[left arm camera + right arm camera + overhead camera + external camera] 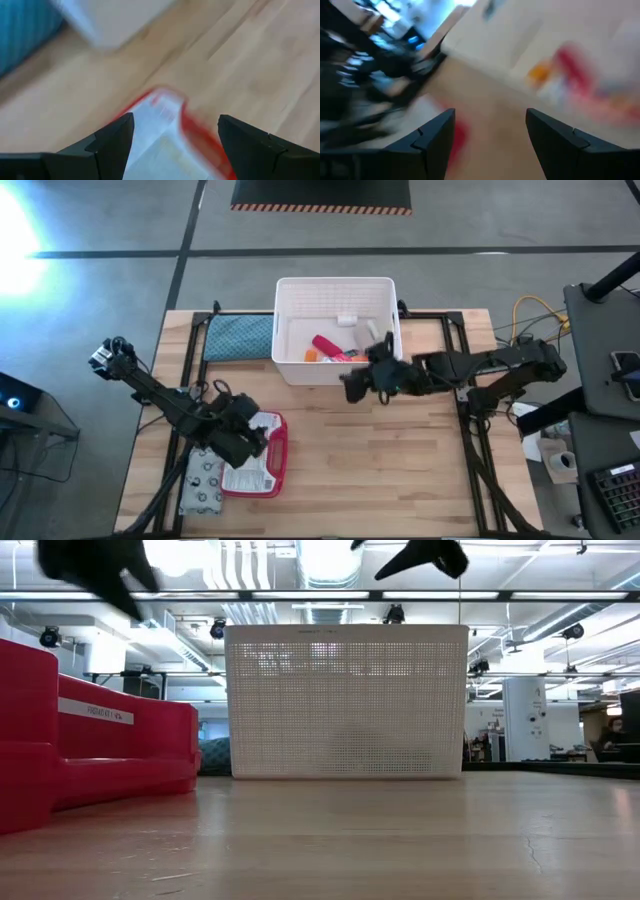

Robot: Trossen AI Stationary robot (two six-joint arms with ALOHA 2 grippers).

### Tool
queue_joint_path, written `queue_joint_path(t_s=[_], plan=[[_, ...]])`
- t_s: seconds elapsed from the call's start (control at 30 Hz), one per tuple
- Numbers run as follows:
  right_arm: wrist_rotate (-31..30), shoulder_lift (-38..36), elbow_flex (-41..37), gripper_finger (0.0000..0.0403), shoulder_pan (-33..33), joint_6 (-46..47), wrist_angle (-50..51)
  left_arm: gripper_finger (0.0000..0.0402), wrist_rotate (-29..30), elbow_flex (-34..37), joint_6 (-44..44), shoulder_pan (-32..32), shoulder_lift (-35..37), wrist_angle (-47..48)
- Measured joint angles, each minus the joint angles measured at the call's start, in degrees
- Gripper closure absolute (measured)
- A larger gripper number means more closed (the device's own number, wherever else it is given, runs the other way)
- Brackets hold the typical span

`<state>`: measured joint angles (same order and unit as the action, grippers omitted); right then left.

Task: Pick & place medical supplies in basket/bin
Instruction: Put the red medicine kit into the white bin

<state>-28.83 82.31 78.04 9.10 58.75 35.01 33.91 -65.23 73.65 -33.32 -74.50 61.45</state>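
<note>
Two arms are busy over the wooden desk [400, 470], each near a different part of the job. At the far middle of the desk stands the white rectangular plastic tub with slotted walls [335, 288], and some supplies already lie in it: a red cylinder [328, 347], something orange and a small white piece, probably a tube or box. It sits centrally, I think, so that both arms can reach it.

Still on the desk at the near left lie the flat red-edged case with a white printed front [262, 460] and, just beside it on the left, the grey-white patterned soft pouch [204, 482]. A blue quilted cloth pad [240, 336] lies left of the tub and is not a supply.

The left tool [175, 132] hangs above the far end of the red-edged case with its fingers wide apart and nothing between them; this looks like an approach for a grasp. The right tool [358, 383] is at the near edge of the tub, also spread wide and empty, touching nothing that I can see.
</note>
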Motion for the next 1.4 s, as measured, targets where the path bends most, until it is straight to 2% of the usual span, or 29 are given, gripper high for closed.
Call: queue_joint_path(t_s=[0.07,0.2,0.37,0.47,0.6,0.7,0.83,0.97,1.17,1.4], plan=[[5.3,1.5,-0.4,0.0173,2.3,9.0,-0.2,0.0133,-4.9,0.3,2.6,0.0,0.0,4.4],[10.7,7.6,-0.7,0.0176,6.9,17.5,-0.2,0.0133,-14.0,2.8,7.0,-0.1,0.0,10.0],[14.3,16.1,-0.7,0.0177,9.0,22.5,-4.5,0.0133,-24.7,8.2,9.9,-1.2,0.0,10.1],[17.8,20.7,-0.7,0.0177,9.4,23.4,-10.3,0.0133,-32.4,11.3,11.8,-2.5,0.0,9.8],[22.0,26.1,-0.7,0.0177,9.3,23.4,-18.9,0.0133,-39.3,15.3,15.4,-4.4,0.2,8.2],[25.2,30.1,-0.7,0.0177,8.6,23.7,-23.8,0.0133,-40.5,18.6,15.7,-4.9,0.5,-0.7],[28.6,34.3,-0.7,0.0177,8.0,23.9,-29.9,0.0133,-36.8,23.7,16.1,-4.9,1.3,-17.8],[28.6,37.0,-0.7,0.0177,7.8,24.9,-32.6,0.0133,-35.9,28.3,20.7,-4.9,1.2,-27.2],[25.5,38.3,-0.8,0.0177,6.9,24.6,-32.3,0.0133,-33.8,28.4,21.2,-5.2,1.2,-26.9],[24.3,38.7,-0.8,0.0177,4.3,21.1,-32.2,0.0133,-25.6,25.7,19.9,-4.9,1.2,-26.4]])
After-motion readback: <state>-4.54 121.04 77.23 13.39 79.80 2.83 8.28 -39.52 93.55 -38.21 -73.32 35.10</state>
